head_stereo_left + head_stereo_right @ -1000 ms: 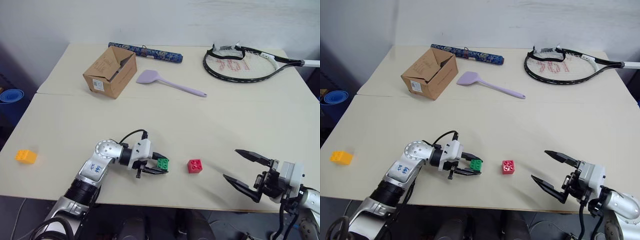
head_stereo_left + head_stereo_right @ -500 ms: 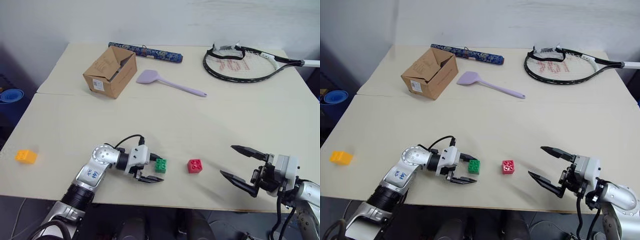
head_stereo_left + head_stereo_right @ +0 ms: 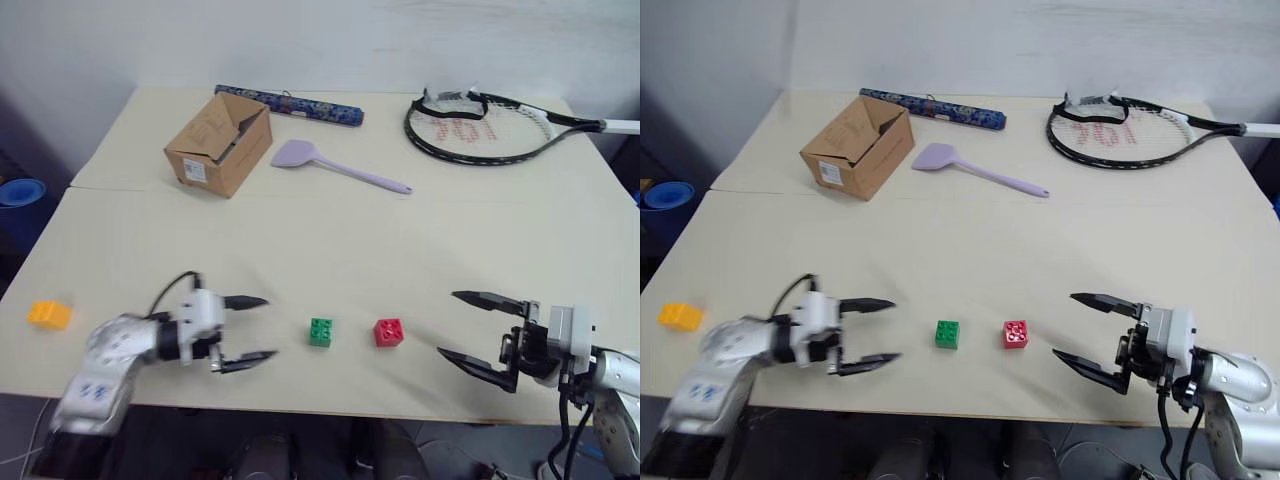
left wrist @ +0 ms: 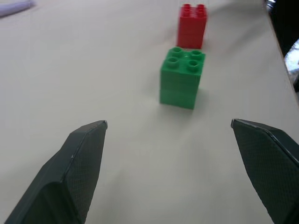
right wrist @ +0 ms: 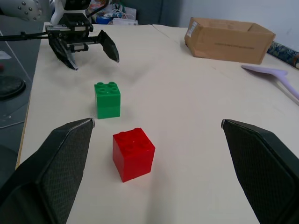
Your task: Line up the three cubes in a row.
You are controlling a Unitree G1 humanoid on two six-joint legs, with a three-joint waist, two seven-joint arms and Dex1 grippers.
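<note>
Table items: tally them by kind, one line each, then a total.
Toy bricks: 3: red, green, yellow-orange
Cardboard box: 1
Purple spatula: 1
Tennis racket: 1
Patterned blue tube: 1
Total: 7

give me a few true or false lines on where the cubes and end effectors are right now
1. The green cube sits beside the red cube, with a gap between them. True.
2. The left end effector is shut on the green cube. False: it is open and apart from it, holding nothing.
3. The yellow cube lies next to the red one. False: it sits far off by the table's left edge.
4. The right end effector is open and empty. True.
5. The red cube is stacked on the green one. False: both rest on the table.
</note>
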